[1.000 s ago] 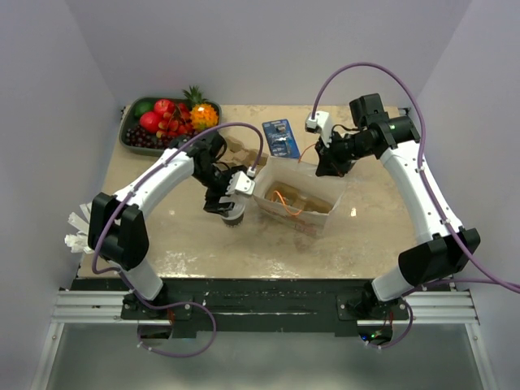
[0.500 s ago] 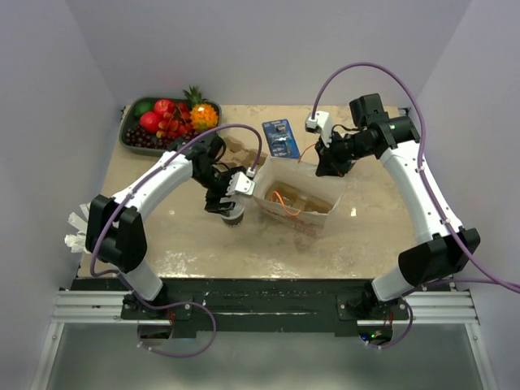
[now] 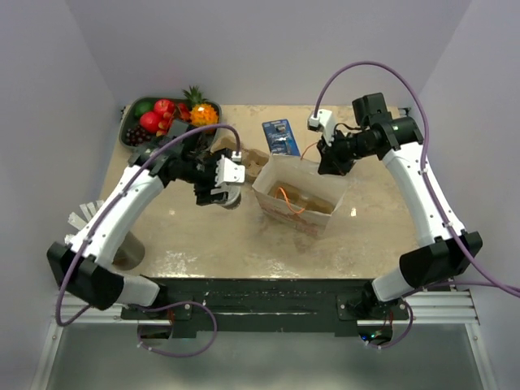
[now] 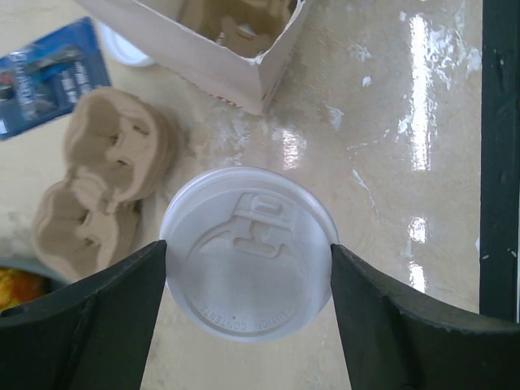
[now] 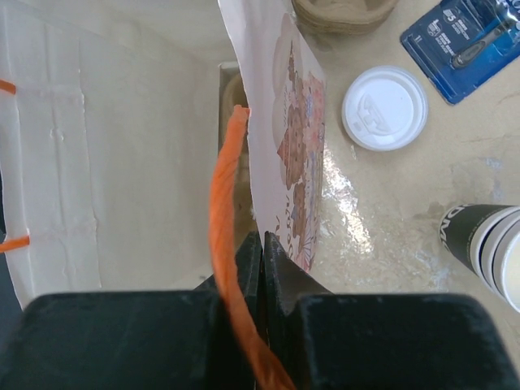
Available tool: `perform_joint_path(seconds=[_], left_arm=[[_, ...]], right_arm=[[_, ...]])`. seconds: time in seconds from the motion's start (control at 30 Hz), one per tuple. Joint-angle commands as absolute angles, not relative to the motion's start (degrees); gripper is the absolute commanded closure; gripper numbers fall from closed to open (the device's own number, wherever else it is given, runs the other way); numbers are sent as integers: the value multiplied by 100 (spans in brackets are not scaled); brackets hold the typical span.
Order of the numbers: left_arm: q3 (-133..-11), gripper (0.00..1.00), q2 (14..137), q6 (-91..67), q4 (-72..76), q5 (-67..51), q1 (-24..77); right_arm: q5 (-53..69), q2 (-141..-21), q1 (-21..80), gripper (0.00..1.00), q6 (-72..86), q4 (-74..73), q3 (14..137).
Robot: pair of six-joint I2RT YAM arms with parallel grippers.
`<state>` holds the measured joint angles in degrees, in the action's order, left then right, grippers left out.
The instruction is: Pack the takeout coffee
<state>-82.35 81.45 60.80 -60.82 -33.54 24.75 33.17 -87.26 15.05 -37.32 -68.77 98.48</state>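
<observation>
The takeout coffee (image 4: pixel 248 253), a cup under a round white lid, hangs just above the table left of the white paper bag (image 3: pixel 296 195). My left gripper (image 4: pixel 248 272) is shut on it, one dark finger against each side of the lid. In the top view that gripper (image 3: pixel 227 193) is close to the bag's left corner. My right gripper (image 5: pixel 263 244) is shut on the bag's far wall, next to an orange handle (image 5: pixel 223 211), and holds the bag open. In the top view it (image 3: pixel 333 166) is at the bag's back right rim.
A pulp cup carrier (image 4: pixel 236 20) lies inside the bag. More pulp carriers (image 4: pixel 97 187) lie behind the cup. A blue package (image 3: pixel 281 136), a loose white lid (image 5: pixel 383 107) and a stack of cups (image 5: pixel 487 240) are behind the bag. A fruit tray (image 3: pixel 166 120) stands at the back left.
My left arm has swung its elbow out to the left and lifted the cup almost straight up. The right arm and the bag have stayed still.
</observation>
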Motion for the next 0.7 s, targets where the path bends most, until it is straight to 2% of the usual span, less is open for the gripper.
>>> perform_joint_path(seconds=[0.0, 0.07, 0.17, 0.27, 0.43, 0.53, 0.6, 0.67], left_arm=[[-8429, 45, 7463, 5179, -5881, -3024, 2417], [-8472, 46, 7209, 5011, -5714, -2866, 2373], [-8691, 48, 7032, 4694, -5433, -2734, 2321], [-9112, 50, 7022, 4351, -5187, -2812, 2303], [-9790, 53, 7171, 3499, -4764, -3337, 2303], [-9993, 56, 7251, 2928, -4352, -3812, 2303], [-10089, 57, 7338, 2629, -4079, -4042, 2303], [-10282, 59, 7522, 2471, -3956, -4350, 2320]], right_arm=[[3164, -8385, 1503, 84, -3578, -6750, 10028], [3164, -8385, 1494, 72, -3437, -6715, 10185], [3155, -8464, 1494, 61, -3121, -6723, 10510], [3138, -8534, 1494, 56, -2997, -6820, 10844], [2901, -8596, 1494, 53, -2900, -6785, 10925], [2822, -8587, 1503, 57, -2865, -6698, 10890], [2690, -8648, 1494, 70, -2830, -6697, 11012], [2428, -8666, 1503, 79, -2830, -6680, 11153]])
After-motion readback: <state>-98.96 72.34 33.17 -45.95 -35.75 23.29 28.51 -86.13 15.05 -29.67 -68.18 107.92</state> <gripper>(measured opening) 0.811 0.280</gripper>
